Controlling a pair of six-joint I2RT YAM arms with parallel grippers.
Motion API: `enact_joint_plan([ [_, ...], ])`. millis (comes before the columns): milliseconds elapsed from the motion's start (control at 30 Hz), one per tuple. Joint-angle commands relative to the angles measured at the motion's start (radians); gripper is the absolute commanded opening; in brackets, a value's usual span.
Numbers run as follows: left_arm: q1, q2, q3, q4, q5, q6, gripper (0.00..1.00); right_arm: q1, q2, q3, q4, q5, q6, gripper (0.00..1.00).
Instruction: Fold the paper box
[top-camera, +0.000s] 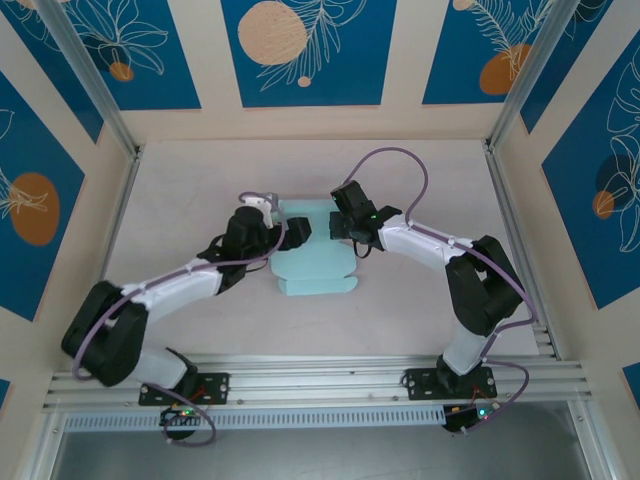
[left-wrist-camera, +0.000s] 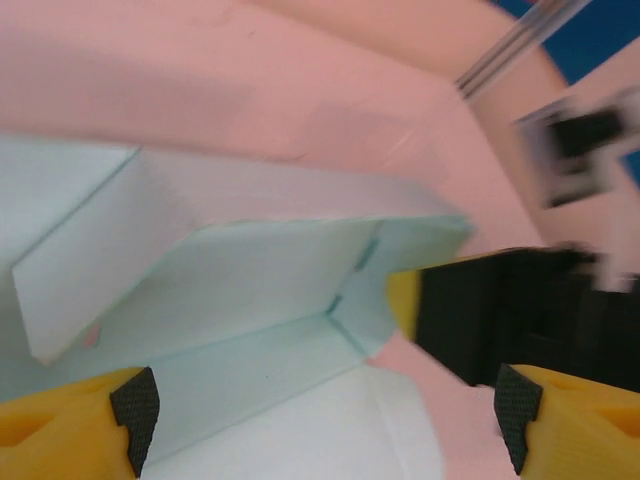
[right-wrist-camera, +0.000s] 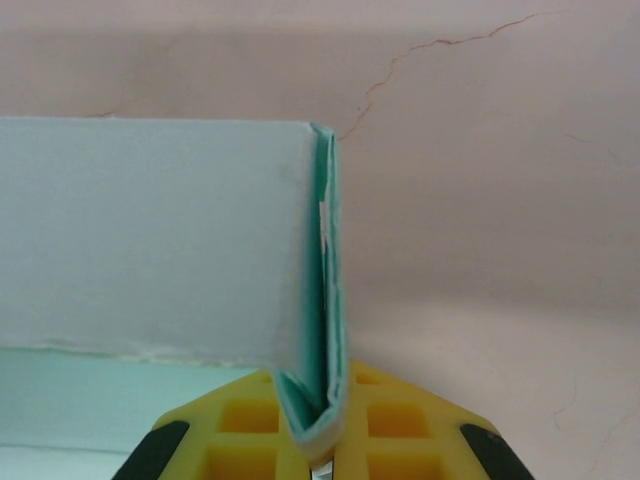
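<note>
From above, the paper box (top-camera: 312, 262) lay mid-tabletop (top-camera: 400, 310) between both arms. At the left wrist, the left gripper (left-wrist-camera: 325, 415) gaped wide over its folds, holding nothing. At the right wrist, the right gripper (right-wrist-camera: 318, 445) pinched a doubled, upright flap.

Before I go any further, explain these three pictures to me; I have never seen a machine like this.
Two robot arms are bolted at the near edge of a table. One picture looks down from above and behind them; the other two come from small cameras on each wrist. On the table lies a pale blue paper box, partly folded. The right hand is shut on a doubled-over wall of the box, pinched between its yellow fingers. The left hand is open, its fingers on either side of a flap, gripping nothing.
</note>
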Motion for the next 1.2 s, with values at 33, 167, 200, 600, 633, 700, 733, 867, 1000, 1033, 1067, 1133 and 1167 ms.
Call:
enact_joint_plan([
  [33, 0.031, -0.184, -0.018, -0.157, 0.066, 0.093, 0.89, 0.004, -0.003, 0.019, 0.006, -0.012, 0.026, 0.00],
  [167, 0.106, -0.322, -0.017, -0.283, -0.029, 0.164, 0.91, 0.003, -0.015, 0.014, 0.003, -0.020, 0.021, 0.00],
  [200, 0.137, -0.337, -0.016, -0.306, -0.048, 0.175, 0.91, 0.004, -0.020, 0.011, 0.005, -0.022, 0.021, 0.00],
  [600, 0.446, -0.124, -0.031, -0.218, 0.018, 0.182, 0.69, 0.016, -0.080, -0.013, -0.003, -0.057, 0.021, 0.00],
  [633, 0.448, -0.095, -0.029, -0.201, 0.024, 0.187, 0.65, 0.016, -0.083, -0.013, -0.006, -0.057, 0.020, 0.00],
  [700, 0.448, -0.042, -0.032, -0.157, 0.054, 0.193, 0.58, 0.018, -0.084, -0.014, -0.006, -0.059, 0.019, 0.00],
  [733, 0.449, -0.016, -0.032, -0.128, 0.083, 0.192, 0.57, 0.018, -0.084, -0.012, -0.008, -0.062, 0.018, 0.00],
  [867, 0.440, 0.048, -0.038, -0.043, 0.184, 0.170, 0.54, 0.019, -0.076, -0.001, -0.015, -0.061, 0.016, 0.00],
  [1000, 0.410, 0.052, -0.049, -0.011, 0.221, 0.171, 0.51, 0.019, -0.048, 0.024, -0.037, -0.047, 0.020, 0.00],
  [1033, 0.399, 0.050, -0.051, -0.010, 0.226, 0.174, 0.51, 0.019, -0.037, 0.033, -0.042, -0.044, 0.021, 0.00],
  [1067, 0.388, 0.050, -0.057, -0.004, 0.233, 0.179, 0.51, 0.018, -0.026, 0.041, -0.046, -0.044, 0.022, 0.00],
  [1133, 0.365, 0.047, -0.072, 0.014, 0.235, 0.176, 0.50, 0.019, -0.007, 0.054, -0.053, -0.046, 0.024, 0.00],
  [1167, 0.351, 0.046, -0.080, 0.027, 0.238, 0.174, 0.50, 0.019, 0.001, 0.061, -0.055, -0.049, 0.026, 0.00],
])
